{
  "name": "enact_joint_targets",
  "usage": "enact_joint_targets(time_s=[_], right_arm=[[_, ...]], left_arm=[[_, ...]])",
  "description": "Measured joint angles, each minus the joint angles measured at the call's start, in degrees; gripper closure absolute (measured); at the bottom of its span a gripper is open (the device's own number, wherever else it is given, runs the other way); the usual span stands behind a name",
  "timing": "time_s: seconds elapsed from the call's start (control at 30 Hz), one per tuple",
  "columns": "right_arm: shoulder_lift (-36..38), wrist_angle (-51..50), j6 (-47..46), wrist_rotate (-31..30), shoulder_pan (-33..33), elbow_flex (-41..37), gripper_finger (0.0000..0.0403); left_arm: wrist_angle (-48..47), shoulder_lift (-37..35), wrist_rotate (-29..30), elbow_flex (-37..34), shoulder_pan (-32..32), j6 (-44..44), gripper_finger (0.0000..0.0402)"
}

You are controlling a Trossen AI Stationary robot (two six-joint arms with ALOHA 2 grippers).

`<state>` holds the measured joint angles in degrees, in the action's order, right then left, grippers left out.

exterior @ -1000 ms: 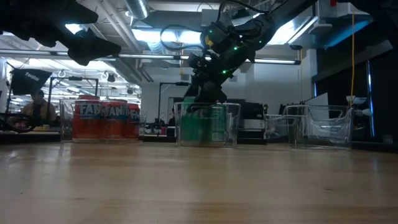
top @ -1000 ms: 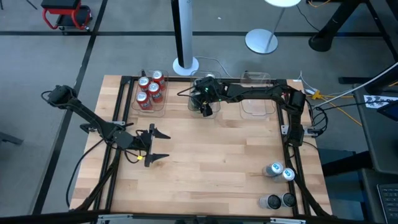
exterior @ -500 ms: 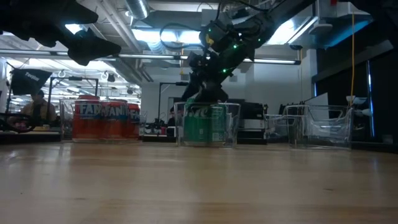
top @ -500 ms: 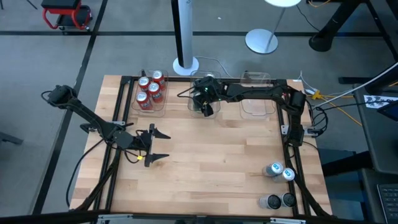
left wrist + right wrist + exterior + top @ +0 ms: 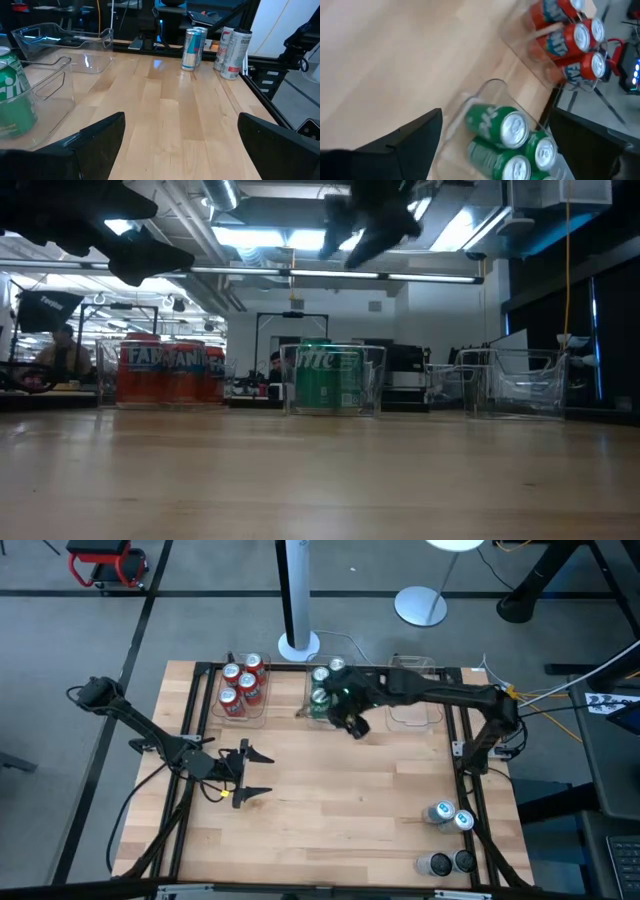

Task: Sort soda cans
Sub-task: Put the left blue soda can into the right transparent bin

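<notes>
Lifted clear of the middle bin (image 5: 310, 712) now, the right gripper (image 5: 352, 725) hovers just beside it, jaws spread and empty. Green cans (image 5: 321, 700) stand in that bin, red cans (image 5: 241, 686) in the bin on its left. Four more cans (image 5: 449, 815) wait at the tabletop's (image 5: 340, 800) near right corner. Over the left side, the left gripper (image 5: 252, 772) hangs with jaws wide, holding nothing.

A robotics lab: bare ceiling ducts and strip lights (image 5: 250, 235) at upper centre, grey concrete floor (image 5: 200, 600), loose cables (image 5: 575, 690) at right.
</notes>
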<state>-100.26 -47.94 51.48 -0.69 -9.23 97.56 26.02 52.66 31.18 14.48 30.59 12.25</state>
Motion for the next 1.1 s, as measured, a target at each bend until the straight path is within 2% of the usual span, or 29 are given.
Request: enact_joint_targets(time_s=[0.2,0.6,0.77,1.0,1.1], right_arm=[[5.65,-9.76,-0.63,-3.12,9.58,2.75,0.004],[11.11,-30.58,-21.44,-14.71,25.61,2.84,0.0031],[11.14,-38.99,-29.55,-11.62,30.45,2.84,0.0005],[11.14,-42.07,-34.44,-7.6,39.1,2.84,0.0022],[11.14,-42.06,-42.57,-8.48,42.31,2.84,0.0024]], left_arm=[[0.02,0.0,0.0,0.0,0.0,0.65,0.0027],[0.0,0.0,0.0,0.0,0.0,1.11,0.0027],[-0.02,0.0,-0.01,0.0,0.0,1.15,0.0027],[-0.07,0.0,0.0,0.0,0.0,1.31,0.0027],[-0.07,0.01,0.0,0.0,0.0,1.68,0.0027]])
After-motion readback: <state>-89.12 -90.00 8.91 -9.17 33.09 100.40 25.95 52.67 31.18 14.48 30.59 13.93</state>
